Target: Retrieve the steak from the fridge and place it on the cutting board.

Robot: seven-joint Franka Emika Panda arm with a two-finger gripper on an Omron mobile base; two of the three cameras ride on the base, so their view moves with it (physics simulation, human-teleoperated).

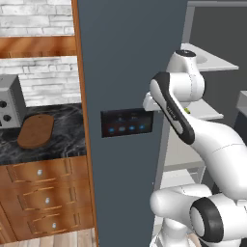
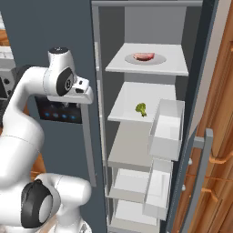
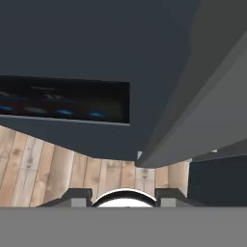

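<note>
End effector (image 3: 123, 195): fingertips apart, open, gripping nothing, beside fridge (image 1: 130, 58) door's control panel (image 1: 127, 122). Steak (image 2: 143, 56) on plate (image 2: 157, 60), top shelf inside fridge. Cutting board (image 1: 35, 130) on tabletop (image 1: 62, 140).

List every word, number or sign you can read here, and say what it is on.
No readable text anywhere.
Fridge control panel: blue lights and faint marks, too blurred to read.
Microwave: two round dials, no legible markings.
</note>
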